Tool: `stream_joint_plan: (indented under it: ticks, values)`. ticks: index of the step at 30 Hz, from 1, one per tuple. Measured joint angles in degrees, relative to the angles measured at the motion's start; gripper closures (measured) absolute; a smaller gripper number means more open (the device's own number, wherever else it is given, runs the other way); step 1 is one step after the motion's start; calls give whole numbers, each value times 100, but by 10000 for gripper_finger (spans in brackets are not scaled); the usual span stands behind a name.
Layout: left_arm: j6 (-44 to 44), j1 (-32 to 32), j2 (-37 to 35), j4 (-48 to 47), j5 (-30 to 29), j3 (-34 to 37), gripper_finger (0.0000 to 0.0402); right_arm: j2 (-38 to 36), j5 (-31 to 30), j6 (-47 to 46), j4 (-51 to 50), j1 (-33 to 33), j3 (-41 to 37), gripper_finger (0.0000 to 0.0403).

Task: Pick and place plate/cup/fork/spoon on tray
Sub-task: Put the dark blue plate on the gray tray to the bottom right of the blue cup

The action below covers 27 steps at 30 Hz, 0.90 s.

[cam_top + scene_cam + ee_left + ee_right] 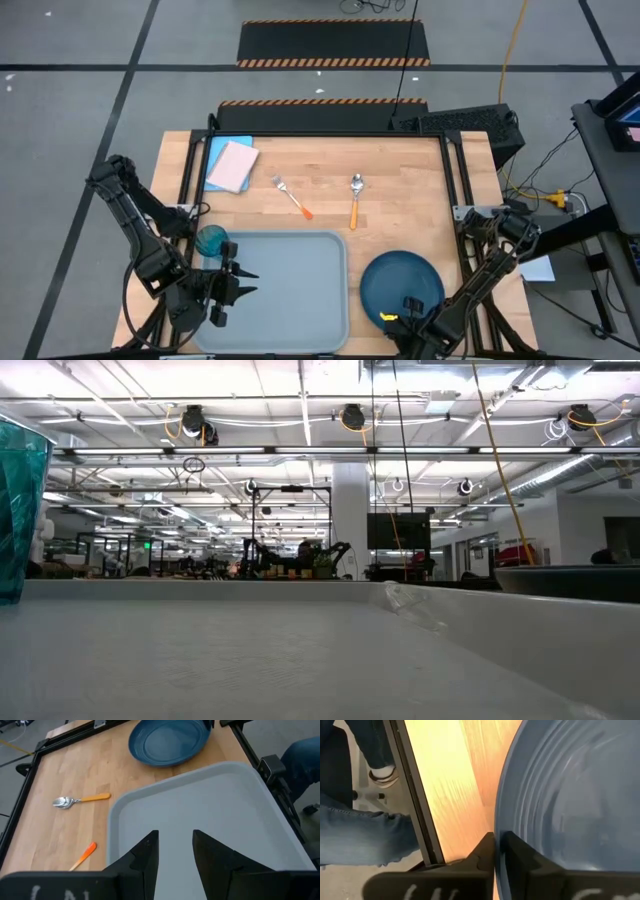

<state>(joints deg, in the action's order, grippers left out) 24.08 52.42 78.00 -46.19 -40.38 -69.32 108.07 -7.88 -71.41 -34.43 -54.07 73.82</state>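
Plate (570,795), stiff, smooth and likely slippery, is pinched at its rim by the closed right gripper (496,851); left gripper (174,851) part-open, empty.

Light is bright and even across the high view; shadows under the arms on the table (400,160) are faint and soft. It comes from overhead: the low view shows rows of ceiling tube lights (300,450), some blown out to plain white. The tray (300,650) fills that view's foreground, soft and out of focus (the far room reads sharper). The cup (20,510) at its edge looks bent and cut off. In the right wrist view the plate (570,795) is blurred from closeness, and the wood beside it glares warm yellow.
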Motion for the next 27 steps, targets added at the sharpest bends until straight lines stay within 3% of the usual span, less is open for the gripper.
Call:
stream_joint_plan:
  ticks: [7,18,27]
  values:
    - [-2,0,0,0,1,0,279,0,13,-23,-131,38,62,397]
    - [-4,-1,-1,0,0,0,279,30,-198,-204,-2665,270,1575,401]
    - [-52,-2,0,-4,0,0,279,28,-462,253,-3489,546,2220,401]
